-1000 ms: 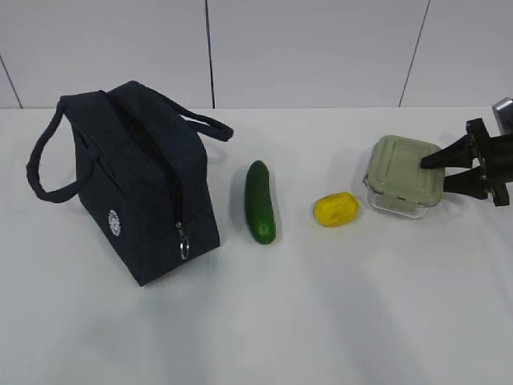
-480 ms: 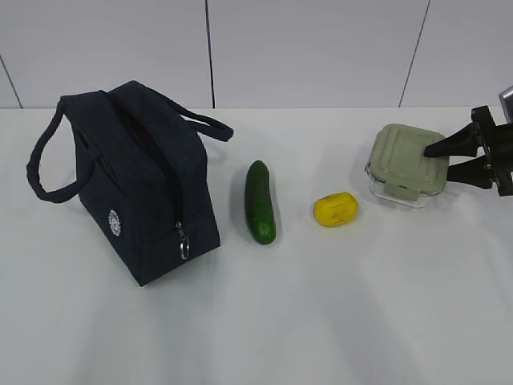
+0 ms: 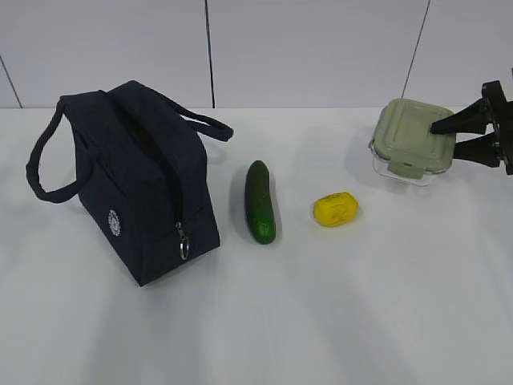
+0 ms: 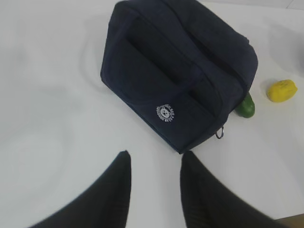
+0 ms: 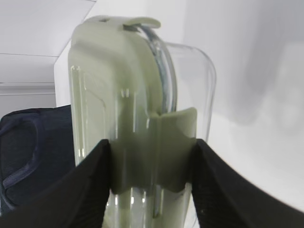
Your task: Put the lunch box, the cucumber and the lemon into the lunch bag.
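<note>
On my far left the lunch bag (image 3: 132,180) stands on the white table (image 3: 321,305), and its zipper looks drawn shut from here (the ring pull hangs at the near end). My left gripper (image 4: 153,164) hovers above and in front of it with its fingers spread and nothing between them, the bag just beyond the tips.

Next comes the cucumber (image 3: 260,201), lying beside the bag, then the lemon (image 3: 335,209), a little apart from it.

At the right edge my right gripper (image 3: 442,136) pinches the lunch box (image 3: 410,142) across lid and base, one finger on top and one underneath. The box is lifted and tilted, with only its shadow on the table below it.

My worry is the grip: it holds only the box's near edge around a clip, so the far end hangs free and could swing or slip loose on the trip across. I also judge that the bag must be opened first, or the box will simply bump its closed top.
</note>
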{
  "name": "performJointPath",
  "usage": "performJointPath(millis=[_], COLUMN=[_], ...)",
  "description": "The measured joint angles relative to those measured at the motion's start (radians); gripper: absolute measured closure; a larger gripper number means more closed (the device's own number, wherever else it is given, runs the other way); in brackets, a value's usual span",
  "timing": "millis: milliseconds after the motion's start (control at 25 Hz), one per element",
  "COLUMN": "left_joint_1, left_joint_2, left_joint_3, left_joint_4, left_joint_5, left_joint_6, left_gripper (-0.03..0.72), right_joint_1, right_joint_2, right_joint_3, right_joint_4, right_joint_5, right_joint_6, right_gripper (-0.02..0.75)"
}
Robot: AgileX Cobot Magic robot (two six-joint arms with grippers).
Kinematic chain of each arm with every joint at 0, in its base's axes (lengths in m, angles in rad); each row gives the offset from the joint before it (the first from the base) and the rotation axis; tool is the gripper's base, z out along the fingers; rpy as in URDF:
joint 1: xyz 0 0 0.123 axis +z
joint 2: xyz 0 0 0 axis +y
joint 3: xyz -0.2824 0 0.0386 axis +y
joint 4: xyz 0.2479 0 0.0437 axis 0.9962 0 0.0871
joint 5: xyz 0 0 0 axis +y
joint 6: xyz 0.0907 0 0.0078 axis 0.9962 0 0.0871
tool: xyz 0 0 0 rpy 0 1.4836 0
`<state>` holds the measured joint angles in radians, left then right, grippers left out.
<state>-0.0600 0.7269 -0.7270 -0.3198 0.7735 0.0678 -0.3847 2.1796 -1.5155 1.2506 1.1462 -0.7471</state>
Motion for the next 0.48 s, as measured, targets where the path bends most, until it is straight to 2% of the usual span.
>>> performJointPath(millis=[240, 480], left_joint_1=[0.0, 0.0], left_joint_2=[0.216, 0.452], left_joint_3=[-0.036, -0.129], left_joint_4=[-0.232, -0.46], left_joint_5=[-0.038, -0.061], left_joint_6=[0.097, 0.207], left_gripper=[0.263, 0.229], right_joint_1=[0.004, 0.026], right_joint_2=[-0.017, -0.022], right_joint_3=[0.0, 0.0], right_joint_4=[0.003, 0.002], right_joint_5=[0.002, 0.003], right_joint_6=[0.002, 0.018], right_gripper=[0.36, 0.36])
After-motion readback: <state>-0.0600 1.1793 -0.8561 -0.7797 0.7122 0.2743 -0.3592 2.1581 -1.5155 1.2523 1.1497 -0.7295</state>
